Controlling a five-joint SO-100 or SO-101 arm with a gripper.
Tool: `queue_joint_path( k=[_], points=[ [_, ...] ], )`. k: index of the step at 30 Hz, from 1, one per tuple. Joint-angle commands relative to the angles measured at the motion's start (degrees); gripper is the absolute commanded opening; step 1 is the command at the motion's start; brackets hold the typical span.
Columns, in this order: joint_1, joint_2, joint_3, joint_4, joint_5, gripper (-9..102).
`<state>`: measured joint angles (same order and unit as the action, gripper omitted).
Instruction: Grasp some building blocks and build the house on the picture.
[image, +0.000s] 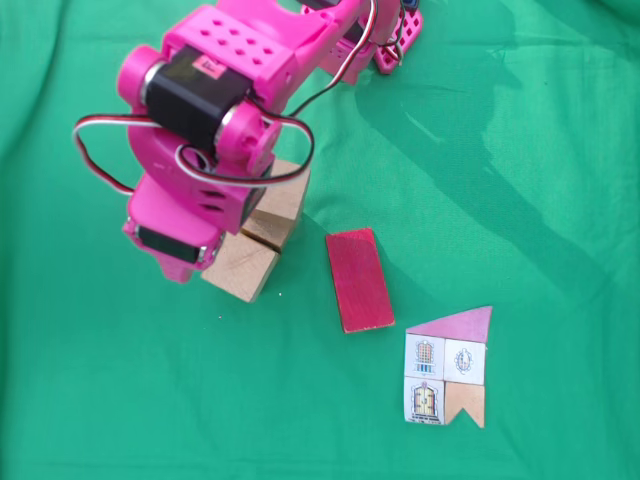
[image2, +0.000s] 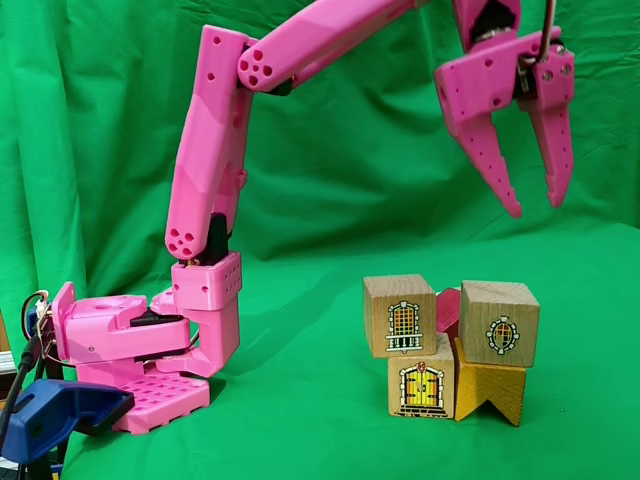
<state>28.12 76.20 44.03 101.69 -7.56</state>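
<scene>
In a fixed view from the side, several building blocks stand in a two-by-two stack: a pale cube with a window (image2: 400, 315) and a pale cube with a round window (image2: 500, 322) rest on a pale cube with a door (image2: 422, 378) and an orange notched block (image2: 490, 392). My pink gripper (image2: 535, 206) hangs open and empty well above the stack's right side. In a fixed view from above, the arm covers most of the cubes (image: 243, 268). The dark-red flat block (image: 358, 280) lies beside them. The picture of the house (image: 448, 368) lies flat further right.
Green cloth (image: 520, 180) covers the table and the backdrop. The arm's pink base (image2: 130, 350) stands at the left in the side view, with a blue clamp (image2: 50, 415) in front of it.
</scene>
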Motion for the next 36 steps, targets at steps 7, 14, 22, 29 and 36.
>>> queue_joint_path(
  k=[7,14,22,29,36],
  points=[
    [-0.2,11.5,12.7,4.5,-0.2,0],
    [0.2,21.4,30.8,4.5,-0.2,0],
    [0.2,32.3,49.3,4.6,-0.3,0],
    [0.2,36.1,60.6,4.2,-0.3,0],
    [-0.4,30.1,61.6,2.5,-0.2,0]
  ],
)
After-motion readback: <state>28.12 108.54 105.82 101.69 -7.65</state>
